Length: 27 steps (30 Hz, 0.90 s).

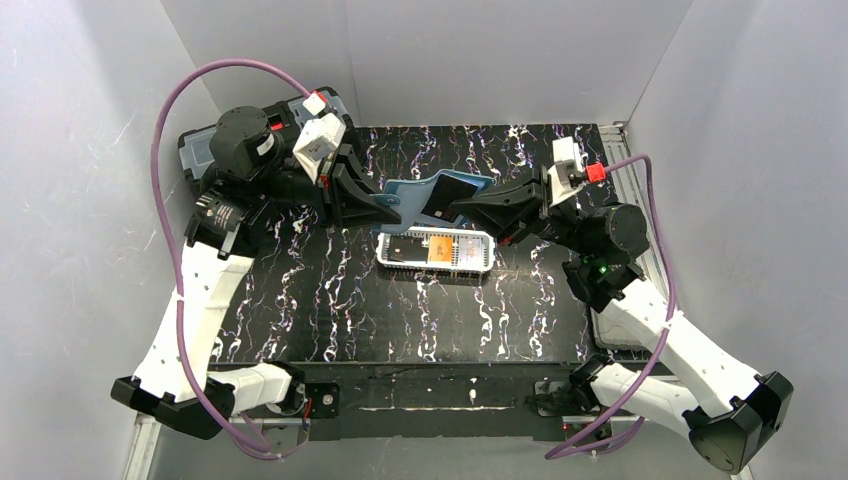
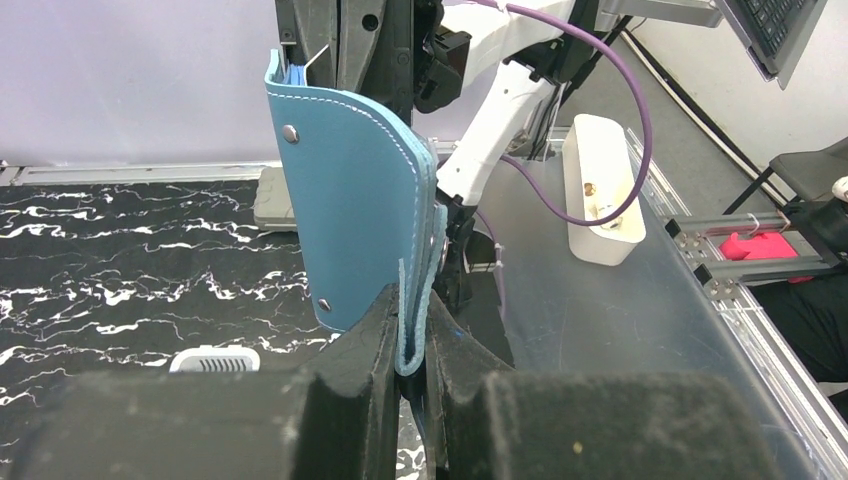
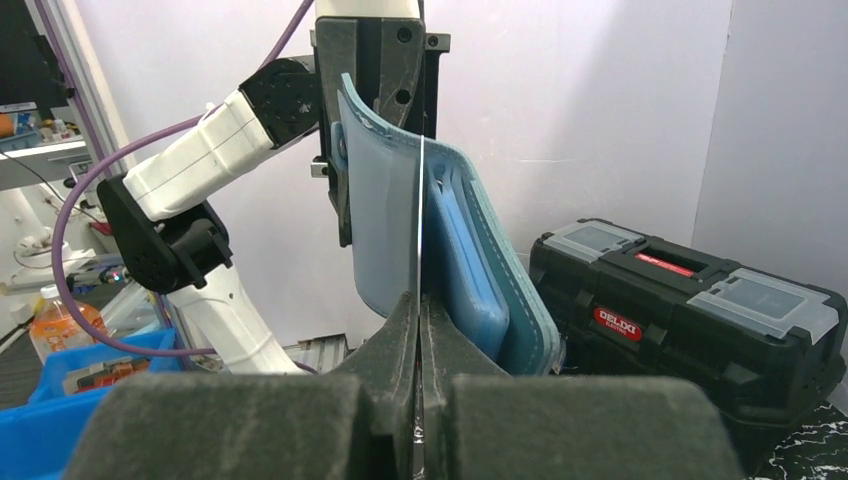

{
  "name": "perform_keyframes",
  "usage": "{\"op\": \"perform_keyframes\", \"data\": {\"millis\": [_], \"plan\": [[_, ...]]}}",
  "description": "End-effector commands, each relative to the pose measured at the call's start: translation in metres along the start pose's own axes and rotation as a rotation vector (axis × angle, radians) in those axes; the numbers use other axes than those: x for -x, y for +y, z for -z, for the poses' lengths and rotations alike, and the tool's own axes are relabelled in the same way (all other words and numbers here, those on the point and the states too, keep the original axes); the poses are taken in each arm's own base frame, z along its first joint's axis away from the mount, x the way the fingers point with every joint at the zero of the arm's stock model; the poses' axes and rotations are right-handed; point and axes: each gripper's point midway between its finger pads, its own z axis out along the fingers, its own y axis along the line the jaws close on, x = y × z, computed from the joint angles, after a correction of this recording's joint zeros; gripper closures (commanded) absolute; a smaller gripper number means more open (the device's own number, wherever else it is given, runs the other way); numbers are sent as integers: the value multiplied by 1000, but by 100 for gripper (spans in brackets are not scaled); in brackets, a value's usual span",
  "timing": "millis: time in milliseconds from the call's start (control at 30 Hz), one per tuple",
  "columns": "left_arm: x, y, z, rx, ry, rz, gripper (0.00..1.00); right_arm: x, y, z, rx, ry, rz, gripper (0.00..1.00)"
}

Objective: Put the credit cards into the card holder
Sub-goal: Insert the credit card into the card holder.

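The teal-blue card holder [image 1: 412,192] hangs open above the table's back middle. My left gripper [image 1: 378,207] is shut on its folded edge; in the left wrist view the holder [image 2: 350,200] stands upright between the fingers [image 2: 412,345]. My right gripper [image 1: 468,210] is shut on a black credit card [image 1: 457,193] and holds it against the holder's open inner side. In the right wrist view the card [image 3: 419,220] is edge-on, a thin line between the holder's inner sleeves [image 3: 470,270]. An orange credit card [image 1: 440,252] lies in the white mesh basket below.
The white mesh basket [image 1: 483,262] sits on the black marbled table under both grippers, with a dark item and a pale item beside the orange card. A black toolbox [image 1: 198,150] stands at the back left, behind the left arm; it also shows in the right wrist view [image 3: 690,300].
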Motion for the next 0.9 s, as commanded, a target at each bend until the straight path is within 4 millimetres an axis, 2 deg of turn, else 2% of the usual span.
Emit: {"op": "perform_keyframes", "data": {"millis": [0, 367, 600, 800, 867], "plan": [[8, -15, 2, -12, -5, -60, 100, 32, 14, -2, 44, -91, 52, 99], [14, -18, 2, -30, -16, -68, 100, 12, 12, -6, 96, -72, -52, 99], [13, -18, 2, -39, -17, -67, 100, 8, 13, -7, 118, -68, -70, 99], [-1, -11, 0, -38, -8, -39, 100, 1, 13, 0, 93, -40, -64, 99], [-16, -5, -1, -34, 4, -8, 100, -5, 7, 4, 45, -2, -56, 99]]}}
